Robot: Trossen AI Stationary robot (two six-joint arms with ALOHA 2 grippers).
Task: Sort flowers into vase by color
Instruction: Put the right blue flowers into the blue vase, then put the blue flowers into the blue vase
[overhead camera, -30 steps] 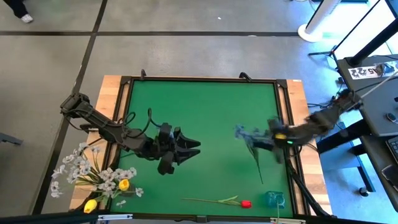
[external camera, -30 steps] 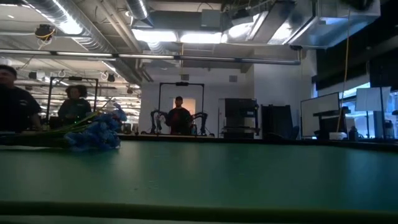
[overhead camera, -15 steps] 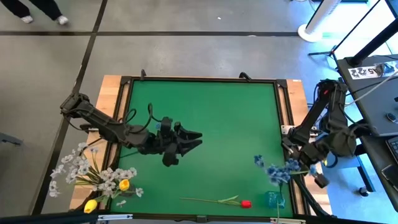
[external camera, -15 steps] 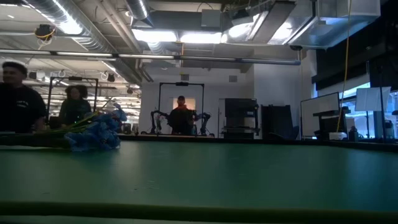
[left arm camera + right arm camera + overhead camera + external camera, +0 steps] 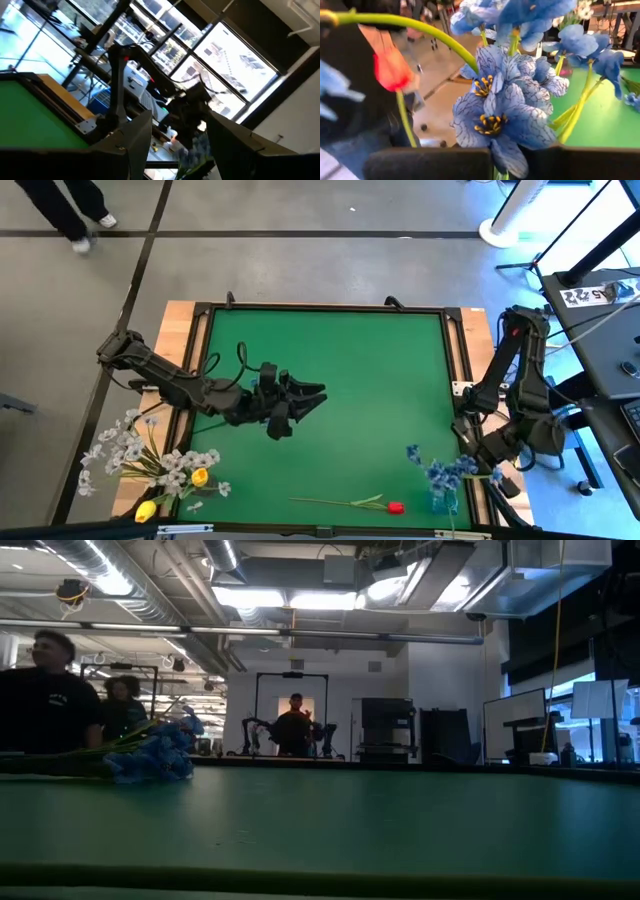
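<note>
My right gripper (image 5: 488, 472) stands at the table's near right corner, shut on a blue small-blossom flower. Its blossoms (image 5: 440, 470) spread above the teal vase (image 5: 445, 502) and fill the right wrist view (image 5: 505, 110). Whether the stem is inside the vase, I cannot tell. My left gripper (image 5: 318, 398) hovers open over the table's middle, its fingers apart in its wrist view (image 5: 175, 150). A red tulip (image 5: 394, 507) lies flat near the near edge. White sprays (image 5: 125, 450) and yellow tulips (image 5: 199, 476) lie at the near left corner. Another blue cluster (image 5: 150, 755) shows in the low view. My right gripper holds the blue flower by its green stem, below the blossoms (image 5: 495, 172). The blossoms hide the exact place of contact. The fingers come level from the table's right side. The flower is lifted clear of the table, with its blossoms toward the table's middle.
Wooden side strips (image 5: 180, 340) border the green mat (image 5: 340, 360). The right arm's base and cables (image 5: 520, 380) stand past the right edge. People (image 5: 45, 690) stand in the room behind, and one person (image 5: 70, 205) walks past the far side.
My right gripper has carried the blue flower from over the table's right part toward the near right corner and turned it, so the blossoms now sit above the teal vase. My left gripper has shifted a little toward the far edge.
</note>
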